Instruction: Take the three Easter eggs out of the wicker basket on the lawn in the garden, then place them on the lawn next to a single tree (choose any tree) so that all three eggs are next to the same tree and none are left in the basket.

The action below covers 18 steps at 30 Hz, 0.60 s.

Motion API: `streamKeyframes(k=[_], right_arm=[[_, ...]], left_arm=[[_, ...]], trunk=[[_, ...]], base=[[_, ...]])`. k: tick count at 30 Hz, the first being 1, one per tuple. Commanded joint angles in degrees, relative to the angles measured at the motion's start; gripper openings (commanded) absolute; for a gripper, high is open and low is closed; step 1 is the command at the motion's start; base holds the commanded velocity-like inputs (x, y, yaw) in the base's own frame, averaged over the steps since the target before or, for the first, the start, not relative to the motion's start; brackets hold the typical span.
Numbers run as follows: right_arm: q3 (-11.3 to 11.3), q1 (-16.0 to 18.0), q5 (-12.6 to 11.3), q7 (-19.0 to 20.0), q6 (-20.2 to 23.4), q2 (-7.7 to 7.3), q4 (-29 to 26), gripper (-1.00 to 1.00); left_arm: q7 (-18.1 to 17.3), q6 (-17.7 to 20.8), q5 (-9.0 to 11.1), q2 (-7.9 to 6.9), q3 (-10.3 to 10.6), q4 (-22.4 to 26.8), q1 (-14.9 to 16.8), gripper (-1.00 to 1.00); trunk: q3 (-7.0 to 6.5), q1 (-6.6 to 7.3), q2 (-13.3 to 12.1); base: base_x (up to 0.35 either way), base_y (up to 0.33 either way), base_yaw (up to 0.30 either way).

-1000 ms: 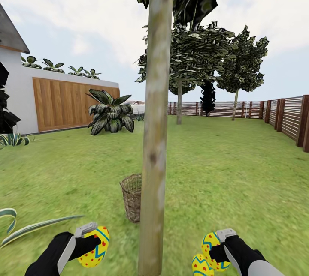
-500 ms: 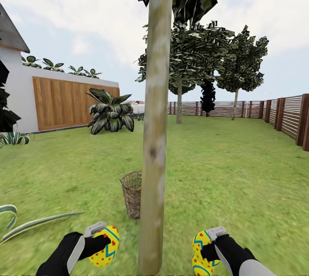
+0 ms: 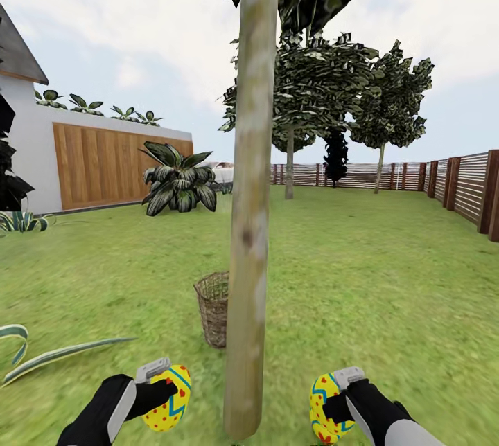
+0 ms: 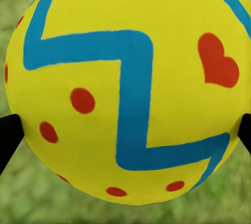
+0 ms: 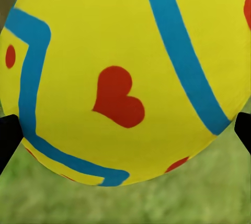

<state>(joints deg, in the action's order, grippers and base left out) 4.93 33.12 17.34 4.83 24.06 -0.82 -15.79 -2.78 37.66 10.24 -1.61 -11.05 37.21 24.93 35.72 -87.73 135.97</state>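
Observation:
A tall tree with a pale trunk (image 3: 251, 224) rises right in front of me from the lawn (image 3: 374, 280). Behind the trunk and partly hidden by it stands the wicker basket (image 3: 212, 307). My left gripper (image 3: 165, 399) is shut on a yellow Easter egg (image 3: 170, 401) left of the trunk's base. That egg (image 4: 125, 88) sits between dark fingertips (image 4: 8, 135) over grass. Right of the base, my right gripper (image 3: 330, 406) is shut on a second egg (image 3: 324, 401), which shows a red heart (image 5: 125, 78). A sliver of yellow and red peeks out under this egg.
A striped agave leaf (image 3: 55, 354) lies at the left. A leafy bush (image 3: 177, 183) stands before a wooden wall (image 3: 97, 165). A slatted fence (image 3: 471, 190) runs along the right and back, with more trees (image 3: 291, 162) in front of it.
Both grippers have moved inward toward the trunk with their eggs. The view has tilted down slightly. The egg seen below the right gripper is now almost hidden behind the held egg.

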Motion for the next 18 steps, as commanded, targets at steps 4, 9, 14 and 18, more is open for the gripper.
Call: streamKeyframes(k=[4,9,14,18], right_arm=[[0.5,0.0,0.6,0.4,0.3,0.42,-0.1,-1.00],[0.5,0.0,0.6,0.4,0.3,0.60,-0.1,-1.00],[0.5,0.0,0.6,0.4,0.3,0.72,-0.1,-1.00],[0.5,0.0,0.7,0.4,0.1,0.73,-0.2,-1.00]], left_arm=[[-0.3,0.3,0.1,0.02,-0.2,0.1,0.0,-1.00],[-0.3,0.3,0.2,0.03,-0.2,0.1,0.0,-1.00],[-0.3,0.3,0.3,0.11,-0.2,0.0,0.0,-1.00],[-0.3,0.3,0.3,0.12,-0.2,0.0,0.0,-1.00]], trunk=[[0.80,-0.87,1.7],[1.69,-1.97,3.7],[2.59,-3.07,5.7],[3.31,-3.95,7.3]], base=[[0.000,0.000,0.000],[0.000,0.000,0.000],[0.000,0.000,0.000],[0.000,0.000,0.032]])
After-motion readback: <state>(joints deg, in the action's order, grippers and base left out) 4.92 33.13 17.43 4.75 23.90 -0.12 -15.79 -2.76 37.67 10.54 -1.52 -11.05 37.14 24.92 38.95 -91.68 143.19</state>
